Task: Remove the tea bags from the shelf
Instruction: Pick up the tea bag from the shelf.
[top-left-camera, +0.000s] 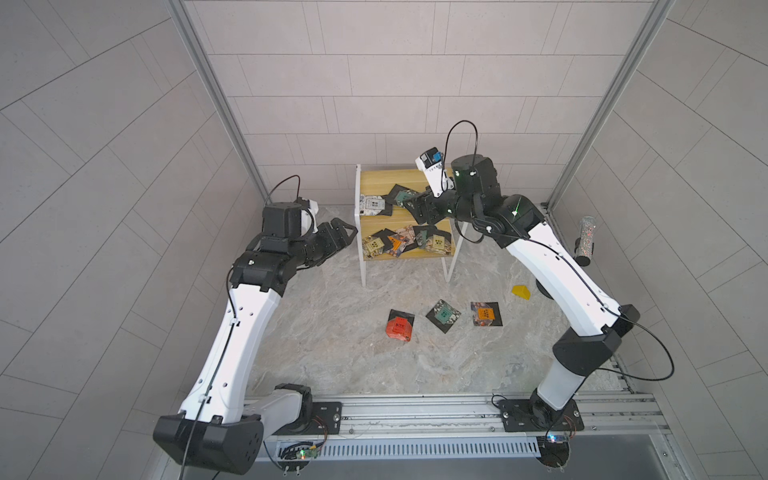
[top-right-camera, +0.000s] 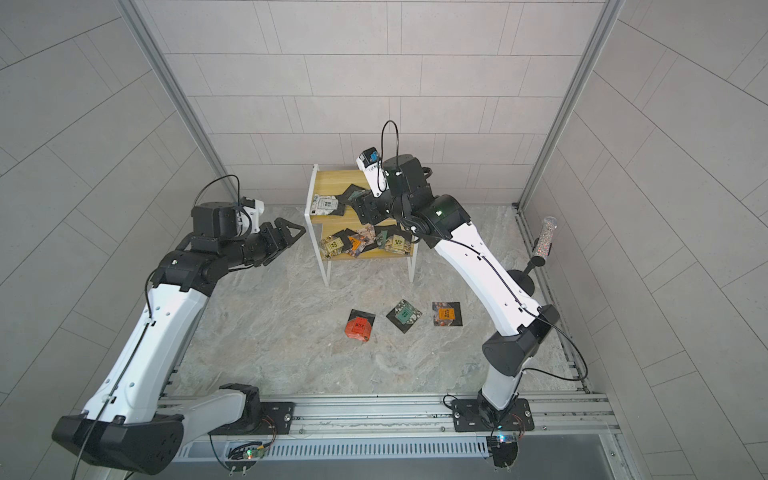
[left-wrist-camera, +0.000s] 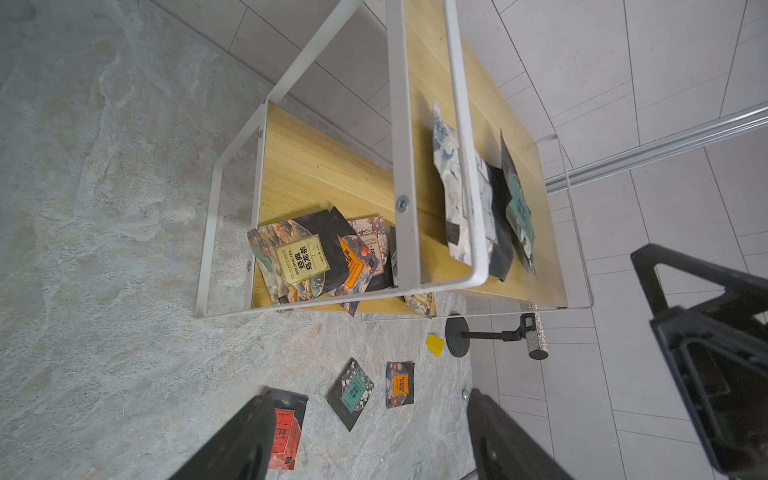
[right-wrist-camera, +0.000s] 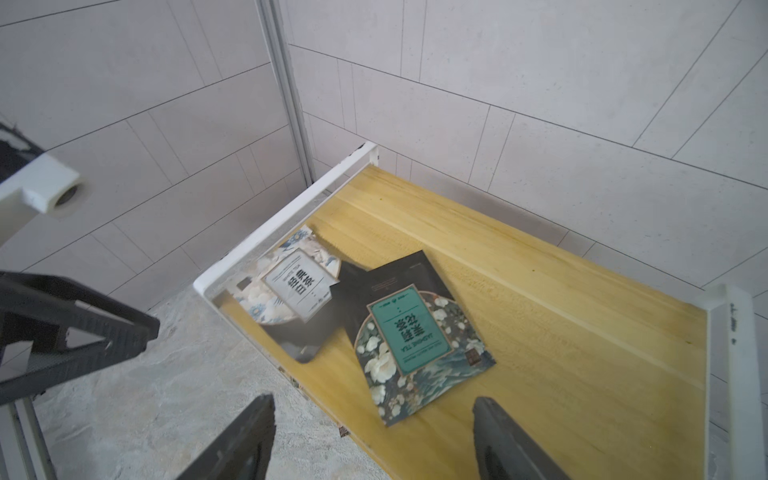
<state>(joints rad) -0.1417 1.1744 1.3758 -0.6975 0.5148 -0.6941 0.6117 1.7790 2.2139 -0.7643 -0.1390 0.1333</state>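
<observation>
The shelf stands at the back of the table. On its top board lie a white-label tea bag and a teal-label tea bag. My right gripper hovers open just over the teal one's near corner, holding nothing. The lower board carries several overlapping tea bags, a tan-label one among them. Three tea bags lie on the table: red, teal and orange. My left gripper is open and empty, left of the shelf.
A small yellow wedge lies on the table right of the shelf. A black stand with a glittery cylinder stands by the right wall. Tiled walls close in the back and sides. The shelf's white frame rises between my left gripper and the boards.
</observation>
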